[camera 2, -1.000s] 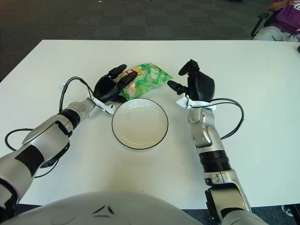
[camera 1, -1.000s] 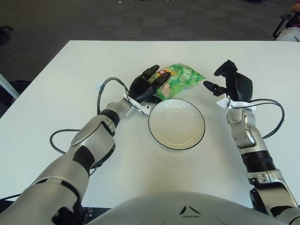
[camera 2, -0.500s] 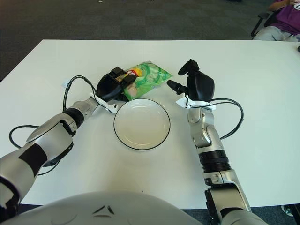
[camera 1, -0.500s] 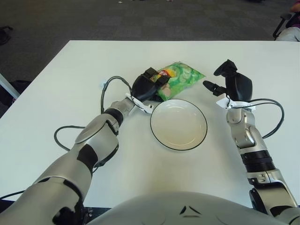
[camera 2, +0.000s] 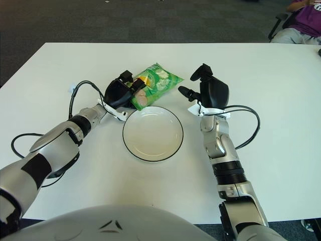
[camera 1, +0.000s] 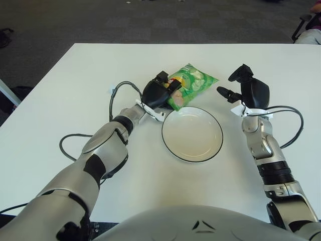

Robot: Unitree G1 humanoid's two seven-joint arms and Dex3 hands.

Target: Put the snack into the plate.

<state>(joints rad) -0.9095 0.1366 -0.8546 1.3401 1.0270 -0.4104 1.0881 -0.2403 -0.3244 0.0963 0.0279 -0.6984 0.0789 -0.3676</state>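
A white table (camera 1: 60,90) fills most of the frame, seen from above the robot's chest. From the lower left, the left arm reaches diagonally up toward the centre. Its left hand (camera 1: 159,91) sits just above and left of the middle of the frame, with dark fingers (camera 1: 173,85) curled around the near left end of the snack (camera 1: 193,84), a green crinkly bag with a yellow and red label. That end looks raised a little off the table, while the far end points toward the upper right; whether it rests on the surface cannot be told.

Just below and right of the bag, in the centre of the frame, lies the plate (camera 1: 170,145), round, white, with a thin dark rim. Nothing is in it. The bag's lower edge is just beside the plate's upper rim, perhaps overlapping it slightly.

To the right of the plate, the right hand (camera 1: 247,88) is held upright above the table, well clear of bag and plate, fingers loosely spread and holding nothing. A person's arm (camera 2: 303,12) shows in the upper right corner.

Judging by this layout, the grasp is made but the transfer is not: the bag must be carried over the plate and released.
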